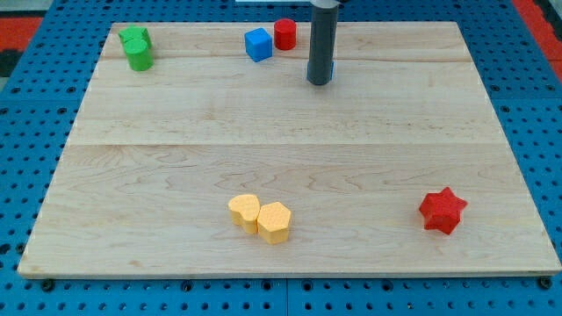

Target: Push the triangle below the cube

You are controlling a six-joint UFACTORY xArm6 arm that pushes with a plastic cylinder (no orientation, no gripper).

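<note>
A blue cube (258, 44) sits near the view's top, left of centre. A red cylinder (284, 34) stands just to its right, almost touching it. My tip (320, 82) rests on the board to the right of and slightly below both. A small sliver of blue (333, 66) shows at the rod's right edge. It seems to be a block hidden behind the rod, and its shape cannot be made out. No triangle shows clearly.
Two green blocks (137, 47) sit together at the top left corner of the wooden board (290, 158). A yellow heart-like block (244, 211) touches a yellow hexagon (274, 222) at the bottom centre. A red star (442, 211) lies at the bottom right.
</note>
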